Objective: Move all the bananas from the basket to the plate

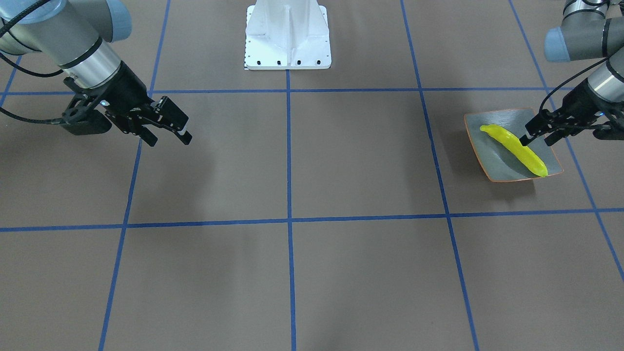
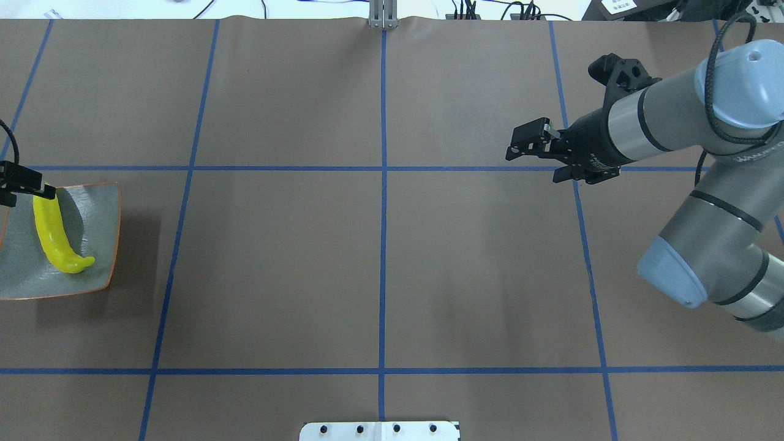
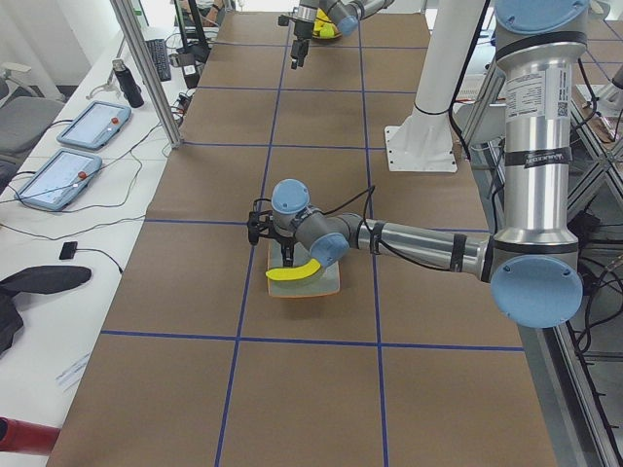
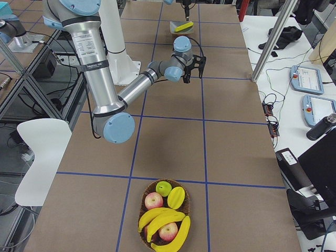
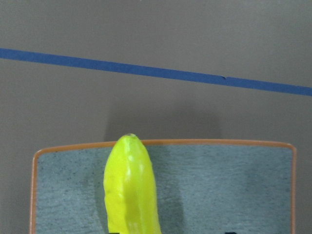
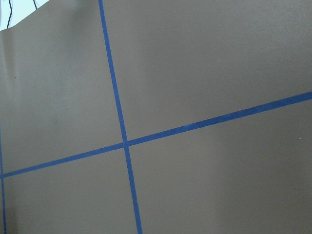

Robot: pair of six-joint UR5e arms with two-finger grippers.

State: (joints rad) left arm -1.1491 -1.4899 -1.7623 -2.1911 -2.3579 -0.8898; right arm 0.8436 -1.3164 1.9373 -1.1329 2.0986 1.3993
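Observation:
One yellow banana [image 1: 514, 148] lies diagonally on the grey-green plate [image 1: 492, 165] with its orange-brown rim. My left gripper [image 1: 538, 139] hangs well above the plate and the banana, open. The left wrist view shows the banana [image 5: 130, 190] on the plate [image 5: 224, 190]. My right gripper [image 1: 169, 141] is open and empty above bare table. The wicker basket [image 4: 185, 198] sits at the table's right end and holds three bananas [image 4: 163, 218]. It shows only in the right view.
The basket also holds two red apples [image 4: 154, 200], a green apple [image 4: 164, 188] and a yellow-green fruit [image 4: 176, 197]. The white robot base [image 1: 287, 39] stands at the table's robot-side edge. Blue tape lines grid the brown table.

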